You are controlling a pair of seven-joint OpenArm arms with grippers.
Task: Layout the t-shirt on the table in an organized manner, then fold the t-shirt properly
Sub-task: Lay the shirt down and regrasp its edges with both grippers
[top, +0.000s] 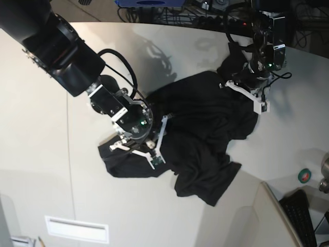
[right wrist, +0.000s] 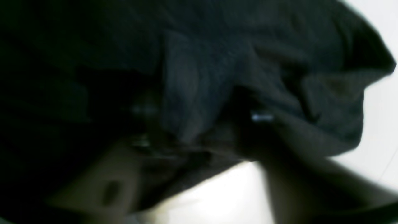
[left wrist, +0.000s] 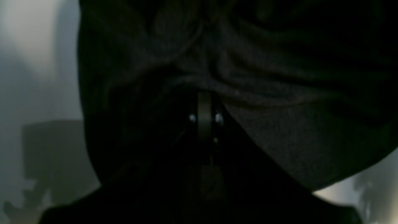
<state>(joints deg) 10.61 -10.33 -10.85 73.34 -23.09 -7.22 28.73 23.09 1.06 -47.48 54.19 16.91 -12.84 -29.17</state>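
The black t-shirt (top: 205, 128) lies crumpled on the off-white table (top: 61, 170), spread from the centre toward the right. My left gripper (top: 245, 91) is at the shirt's far right edge, and in the left wrist view (left wrist: 204, 107) its fingers are shut together with fabric (left wrist: 279, 93) gathered at them. My right gripper (top: 154, 154) sits over the shirt's near left part. In the blurred right wrist view (right wrist: 199, 121) its fingers stand wide apart with a fold of fabric (right wrist: 192, 81) between them. The rainbow graphic and the tag are hidden.
A black keyboard (top: 300, 218) lies at the near right past a table edge. A green roll of tape (top: 304, 176) sits near the right edge. Cables and equipment (top: 216, 13) line the far edge. A white vent plate (top: 76, 229) is at the near left.
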